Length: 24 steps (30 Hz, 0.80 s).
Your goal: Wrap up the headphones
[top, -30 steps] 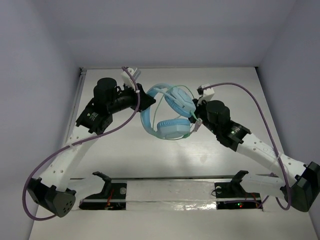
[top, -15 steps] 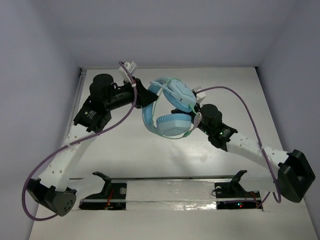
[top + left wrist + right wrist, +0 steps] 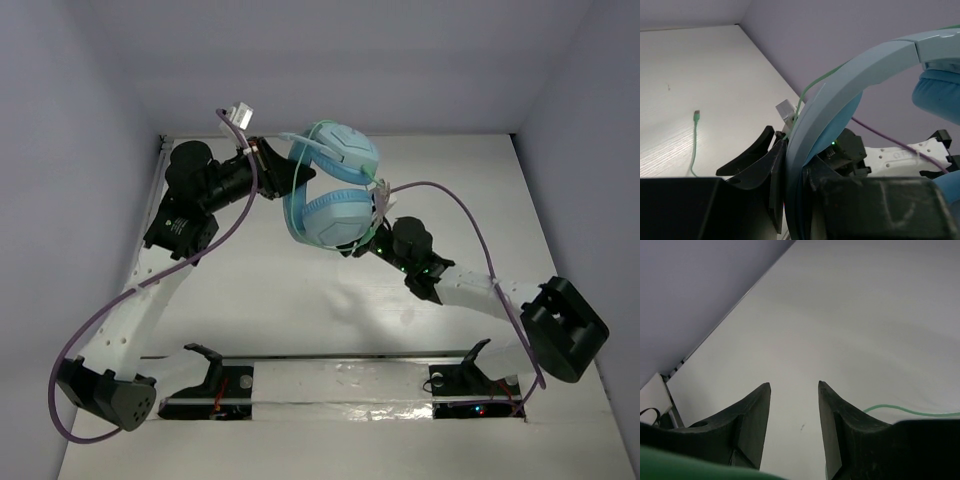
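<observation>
With the headphones (image 3: pixel 335 190) held aloft at upper centre, headband (image 3: pixel 840 80) clamped in the left jaws, and the right jaws parted and empty, the dangling cable (image 3: pixel 692 145) should be caught close to the earcups (image 3: pixel 335 215) and wound snugly

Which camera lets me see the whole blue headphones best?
The top view: only there do the headphones show whole. The left wrist sees mostly the headband close up; the right wrist, just some green cable.

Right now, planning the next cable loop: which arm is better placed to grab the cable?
Probably right: the right hand is open and empty with the cable near it; the left hand clamps the headband.
</observation>
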Motion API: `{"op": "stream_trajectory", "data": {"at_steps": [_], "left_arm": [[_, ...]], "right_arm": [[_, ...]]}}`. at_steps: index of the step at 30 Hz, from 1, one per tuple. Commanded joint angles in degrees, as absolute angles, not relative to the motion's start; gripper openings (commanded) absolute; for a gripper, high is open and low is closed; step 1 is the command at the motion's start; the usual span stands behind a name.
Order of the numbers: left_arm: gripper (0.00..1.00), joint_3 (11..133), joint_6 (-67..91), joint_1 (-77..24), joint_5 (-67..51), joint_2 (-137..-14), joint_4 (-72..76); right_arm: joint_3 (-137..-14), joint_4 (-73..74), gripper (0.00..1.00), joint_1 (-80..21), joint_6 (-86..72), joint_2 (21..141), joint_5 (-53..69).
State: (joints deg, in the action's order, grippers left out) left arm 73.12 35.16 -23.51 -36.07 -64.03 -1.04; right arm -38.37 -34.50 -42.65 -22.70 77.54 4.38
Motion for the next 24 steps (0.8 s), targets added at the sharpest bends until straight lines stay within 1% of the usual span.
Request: {"op": "stream_trajectory", "data": {"at_steps": [1, 5, 11, 13, 14, 16, 18, 19, 20, 21, 22, 24], "left_arm": [[0.0, 73.83, 42.0, -22.77, -38.05, -63.19, 9.04], [0.0, 73.57, 43.33, -22.76, -35.6, -62.32, 10.28], [0.0, 73.3, 45.26, -22.24, -30.85, -61.0, 11.16], [0.0, 73.3, 45.7, -21.71, -28.58, -60.65, 11.16], [0.0, 73.21, 45.79, -21.71, -27.43, -60.47, 10.99], [0.0, 73.13, 45.88, -21.71, -23.41, -59.77, 10.64], [0.0, 72.34, 45.97, -21.71, -19.97, -59.24, 10.63], [0.0, 72.16, 45.53, -21.71, -15.6, -58.8, 9.76], [0.0, 71.98, 45.01, -21.71, -13.64, -58.71, 9.06], [0.0, 71.63, 44.13, -21.71, -11.71, -58.62, 8.7], [0.0, 71.46, 43.25, -21.71, -6.64, -58.45, 7.22], [0.0, 70.41, 40.62, -21.71, -0.65, -58.62, 5.37]], "right_arm": [[-38.15, -43.76, 0.5, -42.36, -23.73, 79.88, 7.46], [-37.27, -47.45, 0.51, -42.36, -25.04, 82.26, 9.4], [-34.9, -52.9, 0.57, -42.36, -27.77, 85.25, 12.83], [-34.89, -53.35, 0.54, -42.36, -28.21, 85.78, 13.62], [-35.24, -53.09, 0.51, -42.36, -28.39, 86.04, 14.06], [-35.33, -53.09, 0.4, -42.89, -29.61, 86.57, 15.02], [-35.42, -53.17, 0.41, -44.54, -30.32, 87.8, 15.73], [-35.51, -52.13, 0.43, -45.26, -30.5, 88.32, 15.21], [-35.77, -51.08, 0.44, -46.05, -30.59, 89.03, 14.94], [-35.95, -49.85, 0.43, -47.71, -30.67, 89.03, 14.85], [-35.86, -47.66, 0.41, -48.59, -30.59, 88.95, 14.33], [-36.21, -42.66, 0.28, -51.22, -30.24, 87.99, 13.19]]}}
